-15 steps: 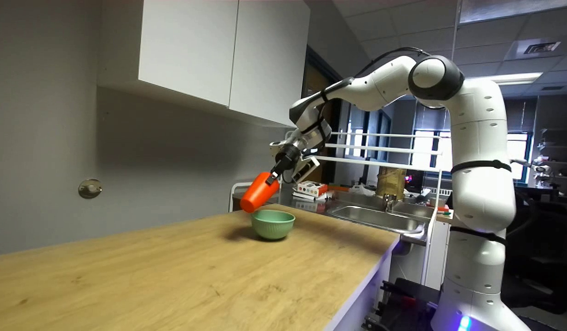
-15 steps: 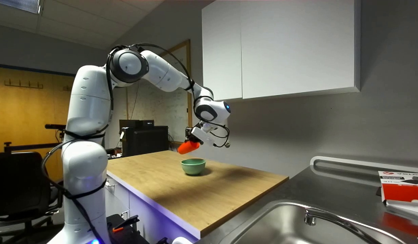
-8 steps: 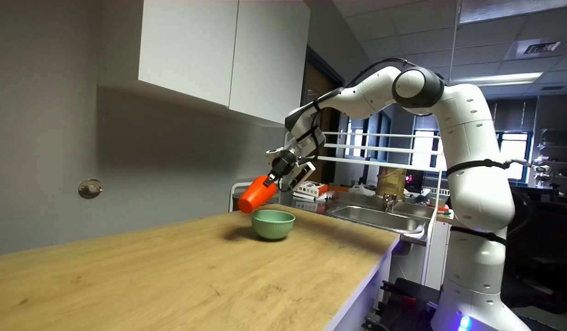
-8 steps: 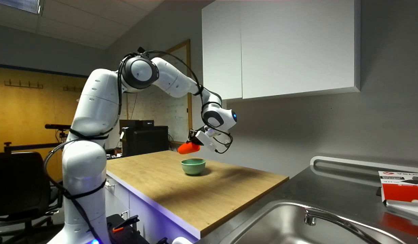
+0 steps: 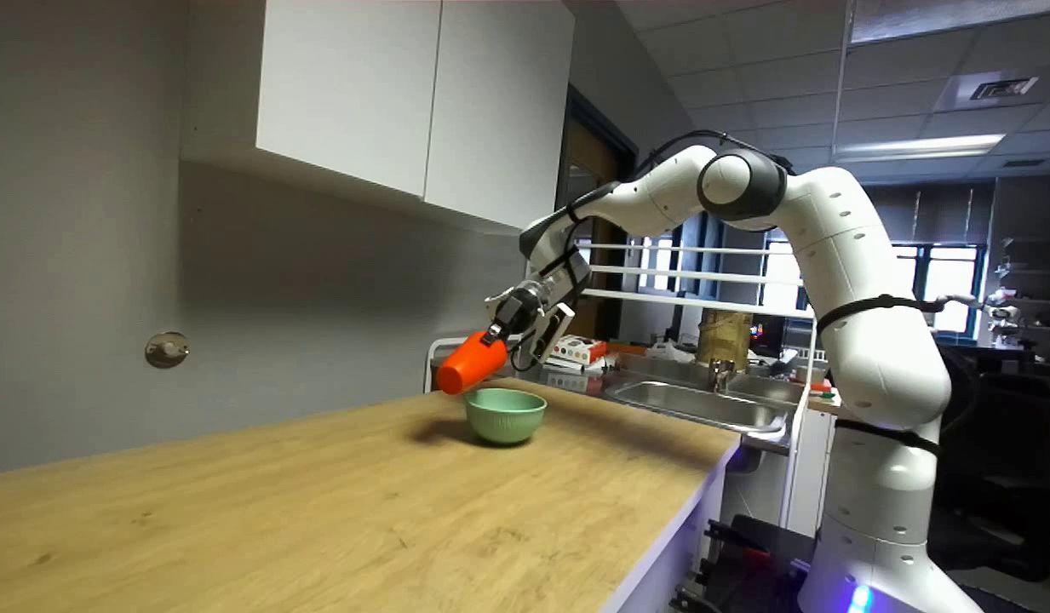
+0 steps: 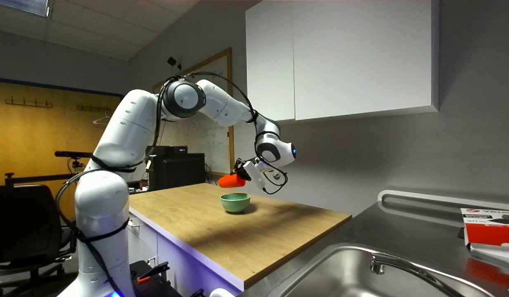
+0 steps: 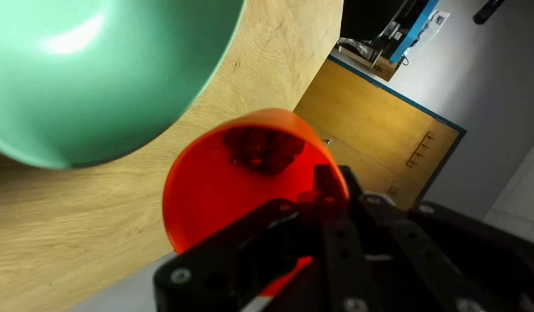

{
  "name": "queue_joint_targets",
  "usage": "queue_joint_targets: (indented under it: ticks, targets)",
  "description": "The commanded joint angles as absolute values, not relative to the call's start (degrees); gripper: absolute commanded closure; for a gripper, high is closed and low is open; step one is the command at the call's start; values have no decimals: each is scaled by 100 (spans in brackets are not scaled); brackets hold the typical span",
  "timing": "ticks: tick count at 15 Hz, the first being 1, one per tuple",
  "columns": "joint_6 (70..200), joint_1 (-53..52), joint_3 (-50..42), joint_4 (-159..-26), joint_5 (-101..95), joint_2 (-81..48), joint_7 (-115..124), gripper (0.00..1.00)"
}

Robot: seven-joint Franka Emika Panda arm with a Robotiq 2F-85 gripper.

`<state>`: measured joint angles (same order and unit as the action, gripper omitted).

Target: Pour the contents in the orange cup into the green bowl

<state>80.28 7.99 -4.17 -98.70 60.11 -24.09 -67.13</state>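
Note:
The orange cup (image 5: 473, 363) hangs tilted in the air, base end lower than its rim; it is nearly level in an exterior view (image 6: 230, 181). My gripper (image 5: 493, 334) is shut on the cup's wall at the rim, one finger inside and one outside, as the wrist view shows (image 7: 337, 182). In the wrist view the cup's mouth faces the camera, and a dark clump (image 7: 264, 149) lies inside the cup (image 7: 202, 195). The green bowl (image 5: 506, 419) stands upright on the counter, just below the cup; it also shows in an exterior view (image 6: 235, 203). Its visible inside (image 7: 98, 99) is bare green.
The wooden counter (image 5: 320, 511) runs along a grey wall. A white wall cabinet (image 5: 346, 94) hangs above. A steel sink (image 6: 353, 272) and a red and white box (image 6: 491, 231) are beyond the counter's end, with a white rack (image 5: 695, 274).
The arm has swung forward and lowered. The cup has shifted slightly, down and left in an exterior view, and turned closer to level. The bowl has not moved.

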Motion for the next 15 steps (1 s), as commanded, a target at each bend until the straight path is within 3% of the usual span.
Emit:
queue_joint_targets:
  ticks: [1, 15]
  targets:
    - [7703, 898, -360, -9379, 6227, -2748, -5868, 99]
    - [7048, 1071, -329, -9023, 6894, -3172, -4636, 99]
